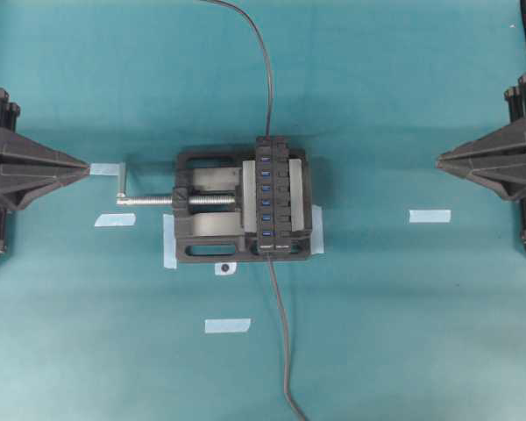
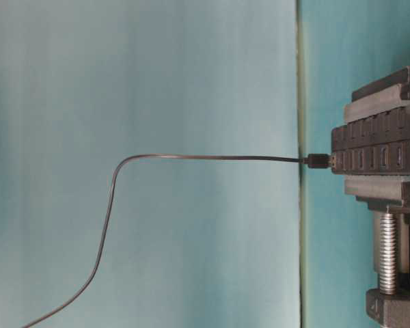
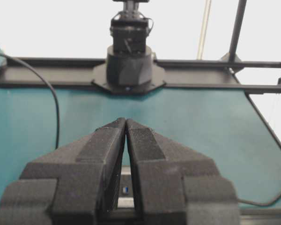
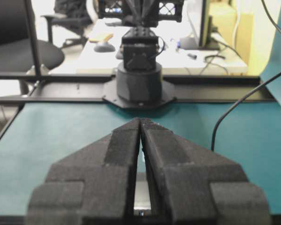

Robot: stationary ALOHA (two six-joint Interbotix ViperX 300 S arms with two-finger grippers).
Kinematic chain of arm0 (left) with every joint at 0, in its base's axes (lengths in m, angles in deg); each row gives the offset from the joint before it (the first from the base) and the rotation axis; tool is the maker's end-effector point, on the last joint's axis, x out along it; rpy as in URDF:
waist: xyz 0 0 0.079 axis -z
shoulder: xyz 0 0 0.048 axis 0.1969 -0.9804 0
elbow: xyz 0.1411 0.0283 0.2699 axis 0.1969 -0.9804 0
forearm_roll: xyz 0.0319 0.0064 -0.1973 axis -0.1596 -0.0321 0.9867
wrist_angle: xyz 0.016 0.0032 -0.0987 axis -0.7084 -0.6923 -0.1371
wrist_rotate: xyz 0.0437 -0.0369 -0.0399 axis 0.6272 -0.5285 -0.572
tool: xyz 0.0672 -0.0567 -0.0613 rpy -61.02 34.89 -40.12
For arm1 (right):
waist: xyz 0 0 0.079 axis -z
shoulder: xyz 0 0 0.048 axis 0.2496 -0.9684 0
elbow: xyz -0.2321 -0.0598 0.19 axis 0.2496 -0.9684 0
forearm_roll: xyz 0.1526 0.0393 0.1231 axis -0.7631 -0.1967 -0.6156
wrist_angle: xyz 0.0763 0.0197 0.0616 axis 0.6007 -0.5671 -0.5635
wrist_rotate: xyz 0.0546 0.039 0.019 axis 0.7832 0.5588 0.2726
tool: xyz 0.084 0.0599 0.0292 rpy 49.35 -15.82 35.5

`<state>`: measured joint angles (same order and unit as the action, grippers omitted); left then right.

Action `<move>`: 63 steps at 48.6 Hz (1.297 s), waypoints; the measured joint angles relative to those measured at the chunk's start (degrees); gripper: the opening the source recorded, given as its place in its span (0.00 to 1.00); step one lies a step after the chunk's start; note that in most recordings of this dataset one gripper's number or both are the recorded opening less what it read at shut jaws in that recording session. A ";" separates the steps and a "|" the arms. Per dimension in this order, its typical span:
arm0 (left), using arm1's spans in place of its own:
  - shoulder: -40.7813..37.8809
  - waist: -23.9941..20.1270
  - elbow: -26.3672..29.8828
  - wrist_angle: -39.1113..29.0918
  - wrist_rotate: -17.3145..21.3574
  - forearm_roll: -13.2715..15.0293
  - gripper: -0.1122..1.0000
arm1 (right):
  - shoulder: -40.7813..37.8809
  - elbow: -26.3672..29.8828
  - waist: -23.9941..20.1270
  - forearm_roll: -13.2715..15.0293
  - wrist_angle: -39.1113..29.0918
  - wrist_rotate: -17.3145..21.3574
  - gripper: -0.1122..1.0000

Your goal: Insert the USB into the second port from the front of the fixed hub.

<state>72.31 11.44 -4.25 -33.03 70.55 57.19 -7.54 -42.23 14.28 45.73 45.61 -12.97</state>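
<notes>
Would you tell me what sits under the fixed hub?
The fixed hub is clamped in a black bench vise on the teal table. The surface directly beneath is covered.

A black vise sits in the middle of a blue-green table cover. It has a shiny silver screw that sticks out to the left in the top view. Small bits of light blue tape lie on the cover, near the vise and farther off. Behind the table there is an office chair.
</notes>
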 measured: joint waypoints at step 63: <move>-0.26 1.58 1.93 -14.59 -3.87 -0.26 0.10 | -6.77 8.26 10.46 0.09 -30.85 4.83 0.09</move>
<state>72.04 13.02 -2.31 -47.62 66.69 56.92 -14.31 -33.97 24.74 45.82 14.76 -8.14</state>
